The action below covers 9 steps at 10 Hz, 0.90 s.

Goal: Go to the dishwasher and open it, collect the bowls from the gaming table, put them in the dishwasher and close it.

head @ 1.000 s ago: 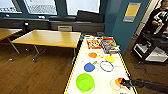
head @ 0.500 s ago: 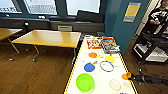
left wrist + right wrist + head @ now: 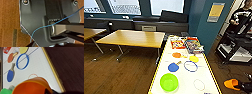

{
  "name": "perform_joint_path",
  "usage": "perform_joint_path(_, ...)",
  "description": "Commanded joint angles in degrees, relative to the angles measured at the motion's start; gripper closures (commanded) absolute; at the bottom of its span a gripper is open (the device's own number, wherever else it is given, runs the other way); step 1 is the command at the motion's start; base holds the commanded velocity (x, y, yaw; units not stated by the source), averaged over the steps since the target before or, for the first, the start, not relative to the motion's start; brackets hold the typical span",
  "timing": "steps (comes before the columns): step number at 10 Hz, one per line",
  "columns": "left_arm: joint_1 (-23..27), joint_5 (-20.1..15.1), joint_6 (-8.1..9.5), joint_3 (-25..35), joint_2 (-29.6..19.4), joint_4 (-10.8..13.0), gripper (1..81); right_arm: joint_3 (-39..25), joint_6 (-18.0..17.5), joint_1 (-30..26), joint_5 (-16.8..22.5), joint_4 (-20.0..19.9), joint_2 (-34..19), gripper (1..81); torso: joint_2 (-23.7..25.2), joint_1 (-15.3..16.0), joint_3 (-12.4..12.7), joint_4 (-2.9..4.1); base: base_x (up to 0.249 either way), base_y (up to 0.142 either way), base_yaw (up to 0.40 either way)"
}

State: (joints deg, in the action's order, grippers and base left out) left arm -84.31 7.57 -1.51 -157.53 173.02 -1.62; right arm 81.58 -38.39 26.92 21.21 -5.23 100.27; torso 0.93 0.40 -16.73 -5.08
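My right jaws [image 3: 240, 85] grasp a smooth round orange bowl [image 3: 31, 87] at four o'clock off the long white surface [image 3: 184, 80], which runs toward twelve; left jaws' state I cannot tell.

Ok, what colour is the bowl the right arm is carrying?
Orange. The bowl shows best in the right wrist view, large and close; the head view catches it beside the gaming table.

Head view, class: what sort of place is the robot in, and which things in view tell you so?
Probably an office break or games room: a white, yellow-edged gaming table with game boxes, wooden tables and large windows.
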Motion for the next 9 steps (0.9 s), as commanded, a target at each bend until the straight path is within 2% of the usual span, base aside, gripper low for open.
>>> perform_joint_path(1,0.8,-3.4,-0.33,0.3,0.0,0.1,1.0,-5.6,7.0,9.5,0.6,7.3,-8.7,81.1,0.0,0.0,0.0,0.0,0.0,0.0,0.0)
perform_joint_path(3,0.8,-3.4,-0.33,0.3,0.0,0.1,1.0,-7.9,11.7,15.4,-1.4,7.1,-9.8,81.1,0.0,0.0,0.0,0.0,0.0,0.0,0.0)
perform_joint_path(6,1.0,-3.4,-0.42,0.3,0.3,0.3,1.0,-12.9,15.1,25.7,-7.5,6.2,-13.0,81.1,0.0,0.0,0.0,0.0,0.0,0.0,0.0)
perform_joint_path(7,1.2,-3.4,-0.51,0.3,0.5,0.3,1.0,-14.8,18.0,29.5,-11.2,4.1,-14.2,81.1,0.0,0.0,0.0,0.0,0.0,0.0,0.0)
perform_joint_path(8,1.4,-3.4,-0.6,0.3,0.7,0.3,1.0,-16.2,23.1,32.7,-14.9,-1.0,-15.9,81.1,0.0,0.0,0.0,0.0,0.0,0.0,0.0)
perform_joint_path(9,1.6,-3.4,-0.6,0.3,0.7,0.3,1.0,-16.3,27.7,35.1,-16.6,-4.7,-16.4,81.1,0.0,0.0,0.0,0.0,0.0,0.0,0.0)
